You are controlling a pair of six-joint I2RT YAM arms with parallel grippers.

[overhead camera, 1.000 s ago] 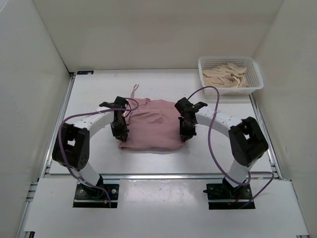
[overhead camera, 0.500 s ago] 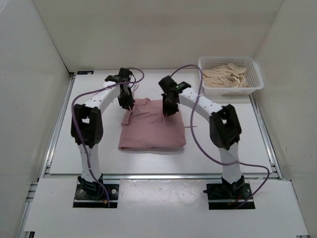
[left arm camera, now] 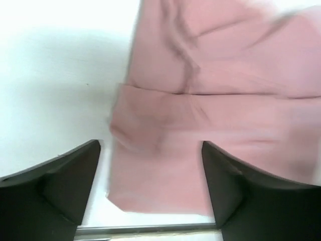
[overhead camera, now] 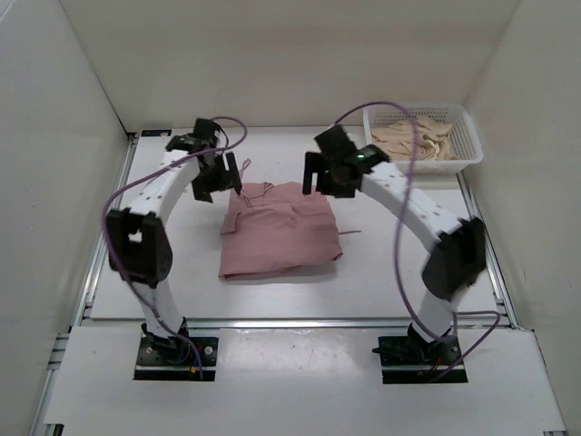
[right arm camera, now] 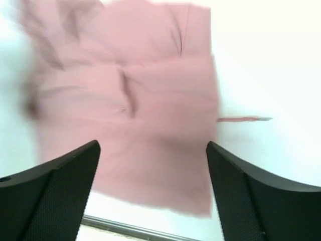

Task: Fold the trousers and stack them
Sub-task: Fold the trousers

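The dusty-pink trousers (overhead camera: 280, 232) lie folded into a rough rectangle in the middle of the white table. My left gripper (overhead camera: 216, 177) hangs above their far left corner, open, with nothing between its fingers. My right gripper (overhead camera: 327, 173) hovers over the far right corner, also open and empty. In the left wrist view the trousers (left arm camera: 210, 100) spread below the left gripper (left arm camera: 150, 170), clear of the black fingers (left arm camera: 60, 181). In the right wrist view the trousers (right arm camera: 135, 110) lie beneath the wide right gripper (right arm camera: 153, 175). A thin drawstring (right arm camera: 243, 119) trails off the fabric's right side.
A white basket (overhead camera: 465, 145) holding cream-coloured cloth stands at the back right corner. White walls enclose the table on three sides. A metal rail (overhead camera: 290, 321) runs along the near edge in front of the arm bases.
Both grippers moved from the near edge of the trousers to the far side, opening and rising off the fabric. The trousers now lie folded over.
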